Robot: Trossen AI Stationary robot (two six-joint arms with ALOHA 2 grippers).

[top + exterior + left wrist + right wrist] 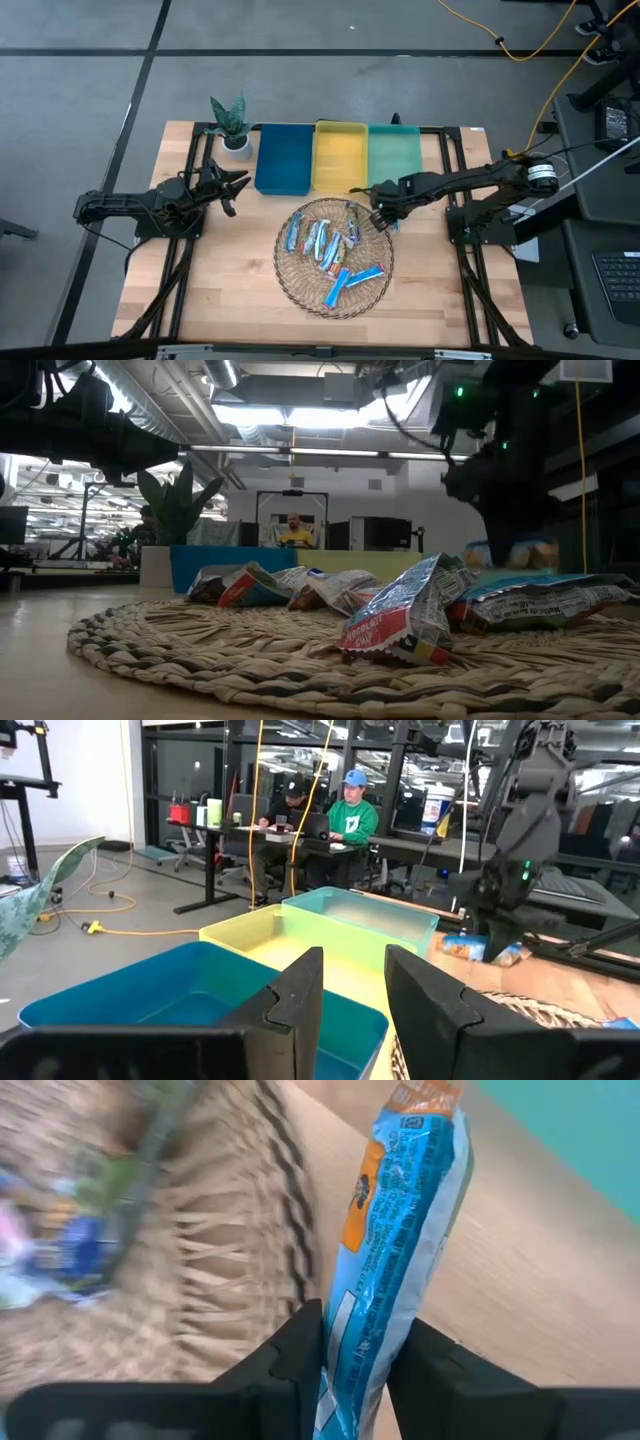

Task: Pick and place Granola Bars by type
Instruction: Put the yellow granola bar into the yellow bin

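Right gripper [355,1355] clenched on one blue granola bar [395,1230] with an orange patch, the bar standing up between the two dark fingers [285,1355]; from above this gripper [383,215] sits at the upper right rim of the round wicker basket [300,290], just in front of the green tray [393,155]; wooden table [230,270] and basket weave show behind the held bar. Remaining granola bars [325,250] lie loose in the basket, blue and silver wrappers, some with red markings; at table height they [400,622] rest heaped on the weave. Left gripper [232,186] waits well left of the basket, near the blue tray [283,158] and a small potted plant [232,122]; its fingers [300,995] stand slightly apart, grasping nothing. Yellow tray [340,152] between blue and green; two seated people [330,820] at desks in the room behind.
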